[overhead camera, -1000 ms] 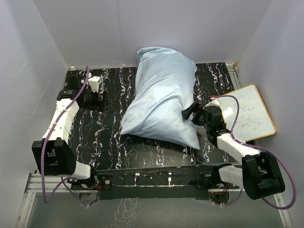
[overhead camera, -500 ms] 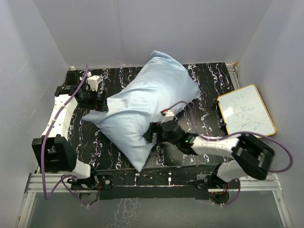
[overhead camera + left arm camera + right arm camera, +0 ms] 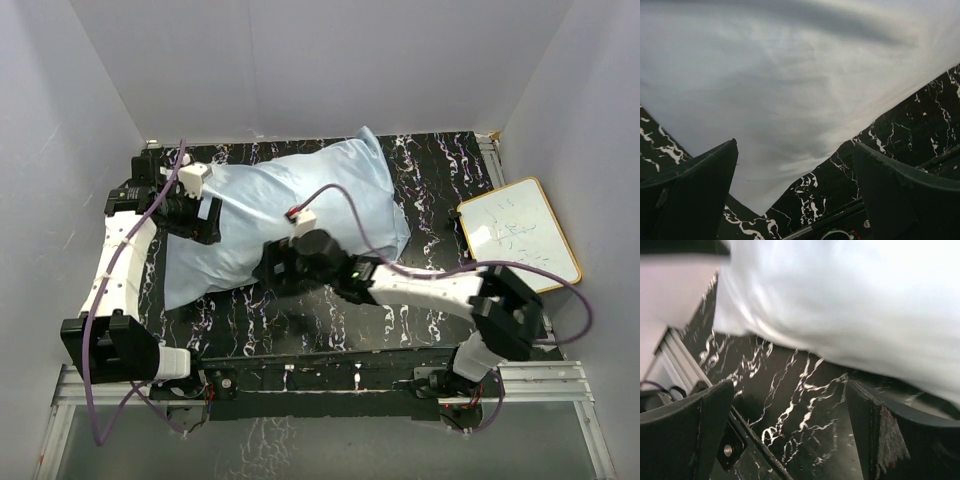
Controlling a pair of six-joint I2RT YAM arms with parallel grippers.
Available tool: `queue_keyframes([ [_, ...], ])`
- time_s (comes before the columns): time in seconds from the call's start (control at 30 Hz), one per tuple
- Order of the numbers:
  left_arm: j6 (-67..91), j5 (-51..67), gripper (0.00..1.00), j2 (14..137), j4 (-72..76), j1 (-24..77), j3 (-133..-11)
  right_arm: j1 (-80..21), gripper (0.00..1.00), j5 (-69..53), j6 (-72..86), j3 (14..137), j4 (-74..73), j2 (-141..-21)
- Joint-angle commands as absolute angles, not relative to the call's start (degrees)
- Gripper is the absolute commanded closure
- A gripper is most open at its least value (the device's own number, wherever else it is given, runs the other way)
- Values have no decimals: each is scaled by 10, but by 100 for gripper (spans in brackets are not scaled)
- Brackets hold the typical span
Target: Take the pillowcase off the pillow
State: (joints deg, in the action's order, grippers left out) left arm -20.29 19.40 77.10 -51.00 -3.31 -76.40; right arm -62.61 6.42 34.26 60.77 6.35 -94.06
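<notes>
Pale-blue pillowcase (image 3: 300,215) lies diagonally, covering the pillow.

Rotation of the pillowcase (image 3: 300,205), still stuffed, from end-on at mid-table to crosswise, lower end now out toward the left front. Sweep of the right gripper (image 3: 272,268) from beside the whiteboard (image 3: 518,235) across to the cloth's near edge, left of centre. Cloth now reaching under the left gripper (image 3: 208,220), formerly well apart.

Pillowcase (image 3: 335,195) on table (image 3: 445,165), whiteboard (image 3: 520,235) to its right
</notes>
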Motion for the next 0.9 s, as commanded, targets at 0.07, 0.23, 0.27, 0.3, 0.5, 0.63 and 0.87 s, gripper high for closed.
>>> queue_keyframes([
  [0.07, -267, 270, 3, 778, -541, -27, -697, -464, 2, 33, 314, 547, 19, -749],
  [0.23, -282, 133, 22, 793, -453, 3, -618, -292, 2, -11, 286, 523, -26, -700],
  [0.27, -284, 97, 33, 811, -435, 3, -608, -262, 2, -19, 281, 521, -30, -703],
  [0.3, -286, 64, 47, 824, -417, 3, -598, -238, 2, -28, 279, 520, -35, -713],
  [0.5, -296, -41, 78, 865, -358, -16, -595, -162, 2, -73, 256, 503, -33, -771],
  [0.63, -293, -76, 77, 847, -307, -26, -605, -178, 7, -148, 265, 458, 25, -759],
  [0.87, -246, -53, 45, 799, -277, -29, -677, -345, 36, -118, 309, 397, 101, -725],
])
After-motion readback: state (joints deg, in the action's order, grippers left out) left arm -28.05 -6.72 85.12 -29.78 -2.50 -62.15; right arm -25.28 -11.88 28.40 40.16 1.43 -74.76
